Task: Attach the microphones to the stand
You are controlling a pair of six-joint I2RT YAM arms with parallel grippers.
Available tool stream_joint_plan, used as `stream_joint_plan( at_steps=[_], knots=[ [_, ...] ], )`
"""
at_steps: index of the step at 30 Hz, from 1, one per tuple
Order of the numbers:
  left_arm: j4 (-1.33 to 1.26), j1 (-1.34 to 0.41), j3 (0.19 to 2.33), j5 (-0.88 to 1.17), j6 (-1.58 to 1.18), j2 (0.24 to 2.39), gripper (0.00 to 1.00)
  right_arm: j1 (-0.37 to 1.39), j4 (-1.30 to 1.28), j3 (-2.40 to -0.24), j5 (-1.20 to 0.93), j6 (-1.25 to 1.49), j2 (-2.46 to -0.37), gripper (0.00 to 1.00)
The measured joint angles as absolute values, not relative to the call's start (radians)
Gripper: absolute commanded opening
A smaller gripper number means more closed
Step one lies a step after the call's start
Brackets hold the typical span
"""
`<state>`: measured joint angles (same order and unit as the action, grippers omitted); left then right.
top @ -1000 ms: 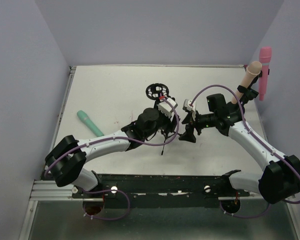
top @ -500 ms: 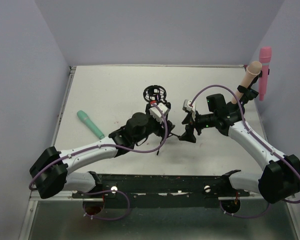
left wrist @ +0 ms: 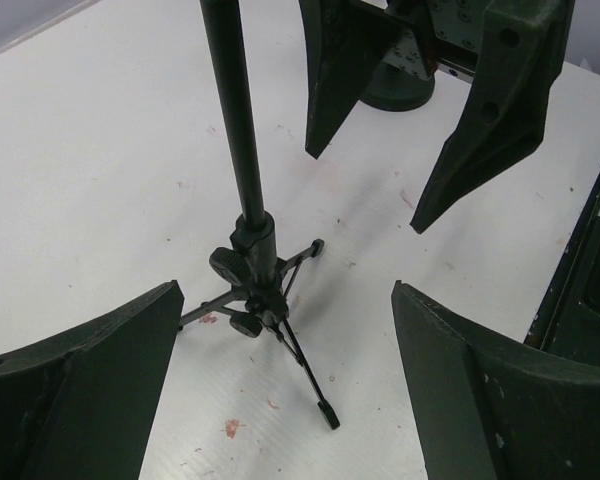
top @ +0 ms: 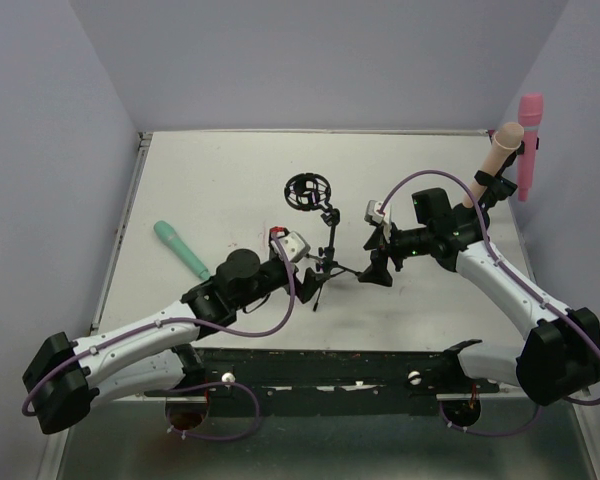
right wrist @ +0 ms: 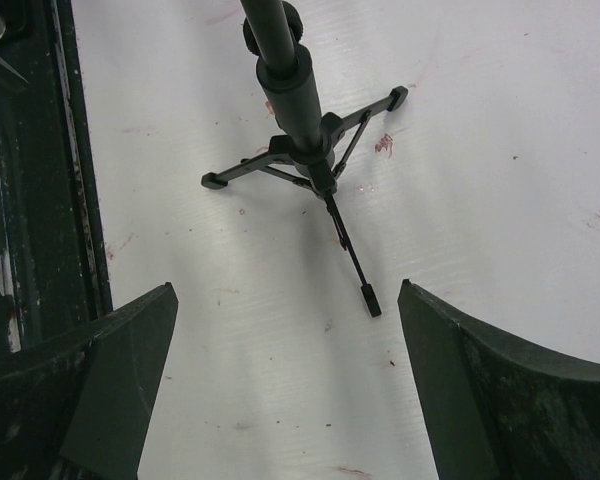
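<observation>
Microphone count: three. One teal microphone (top: 181, 250) lies flat on the table (top: 220, 170) at the 9 o'clock side, well apart from the stand and touched by neither arm. One pink microphone (top: 529, 140) and one peach microphone (top: 501, 148) stand close together, heads up, at the 2 o'clock corner of the table, each crossed by a black clip; what carries those clips cannot be told. Stand count: one. The tripod stand (top: 330, 238) is upright near the table centre, with three legs spread on the surface and one round black cage mount (top: 307, 192) at its top; no microphone is in that mount. Arm count: two, one pincer each. The left pincer (left wrist: 285, 292) faces the stand from its 9 o'clock side, set wide, with the pole and tripod hub ahead of the gap between its fingers and nothing gripped. The right pincer (right wrist: 287, 288) faces the stand from its 3 o'clock side, also set wide and holding nothing, with one tripod foot ahead of the gap between its fingers. In the left wrist view the two fingers (left wrist: 490, 120) of the right pincer show beyond the pole, apart from it.
</observation>
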<state>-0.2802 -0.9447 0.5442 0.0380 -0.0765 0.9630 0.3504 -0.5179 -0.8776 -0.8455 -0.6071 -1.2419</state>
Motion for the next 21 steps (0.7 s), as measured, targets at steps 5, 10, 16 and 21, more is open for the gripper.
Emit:
stream_joint_plan(
  at_steps=[5,10,16,21],
  knots=[
    [-0.22,-0.945,0.518,-0.006,-0.117,0.856,0.99,0.35,-0.518,-0.878,-0.846,-0.612,-1.242,1.0],
    [-0.147,-0.893,0.495,-0.067,-0.212,0.722,0.98,0.35,-0.518,-0.878,-0.846,-0.613,-1.242,1.0],
    [-0.079,-0.579,0.463,-0.029,-0.382,0.59,0.99,0.35,-0.519,-0.878,-0.846,-0.615,-1.242,0.99],
    [0.012,-0.295,0.472,0.033,-0.526,0.606,0.99,0.35,-0.519,-0.878,-0.846,-0.616,-1.242,1.0]
  ],
)
